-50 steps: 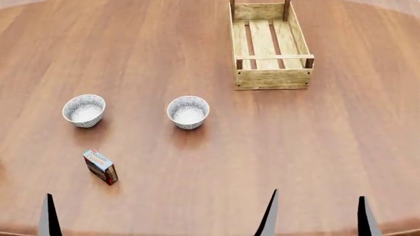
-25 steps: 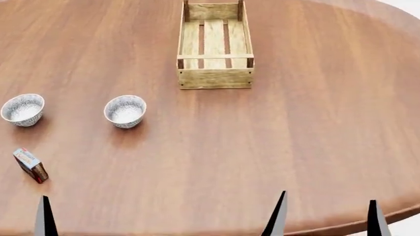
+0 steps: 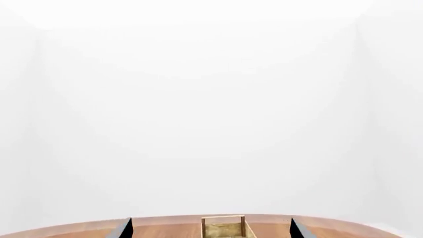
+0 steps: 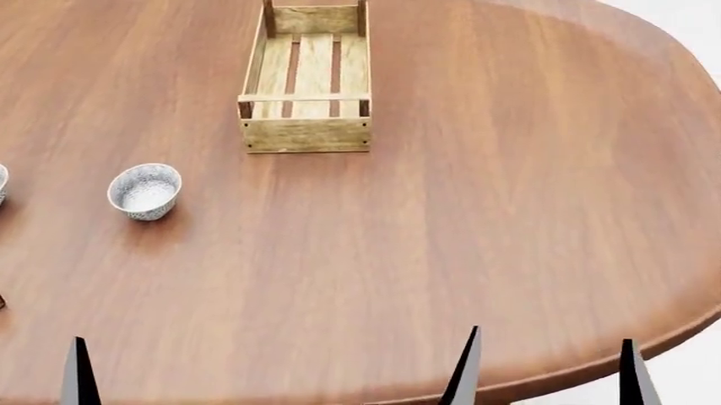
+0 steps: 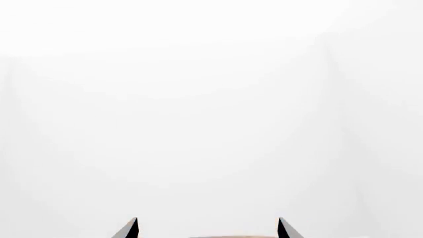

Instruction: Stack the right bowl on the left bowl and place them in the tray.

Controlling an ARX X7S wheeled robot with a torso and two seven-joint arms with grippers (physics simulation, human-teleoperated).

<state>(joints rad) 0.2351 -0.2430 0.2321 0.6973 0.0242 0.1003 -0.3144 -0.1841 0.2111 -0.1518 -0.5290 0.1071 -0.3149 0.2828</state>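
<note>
The right bowl (image 4: pixel 144 191), white with grey speckles, stands upright on the wooden table at the left of the head view. Only a sliver of the left bowl (image 4: pixel 2 184) shows at that view's left edge. The tray (image 4: pixel 306 89) is a light-wood crate at the far middle; it also shows in the left wrist view as the tray (image 3: pixel 223 229), straight ahead of my left gripper (image 3: pixel 210 230). That gripper is open and holds nothing; the head view shows one of its fingertips (image 4: pixel 79 371). My right gripper (image 4: pixel 549 373) (image 5: pixel 207 229) is open over the table's near edge, far from both bowls.
The round table's edge (image 4: pixel 676 325) curves down the right side and front, with white floor beyond it. A corner of a small box (image 4: pixel 2 302) peeks in at the left edge.
The head view has swung to the right: tray and bowls have slid left in the picture, the left bowl and the small box nearly out of it. Both grippers stay open and low.
</note>
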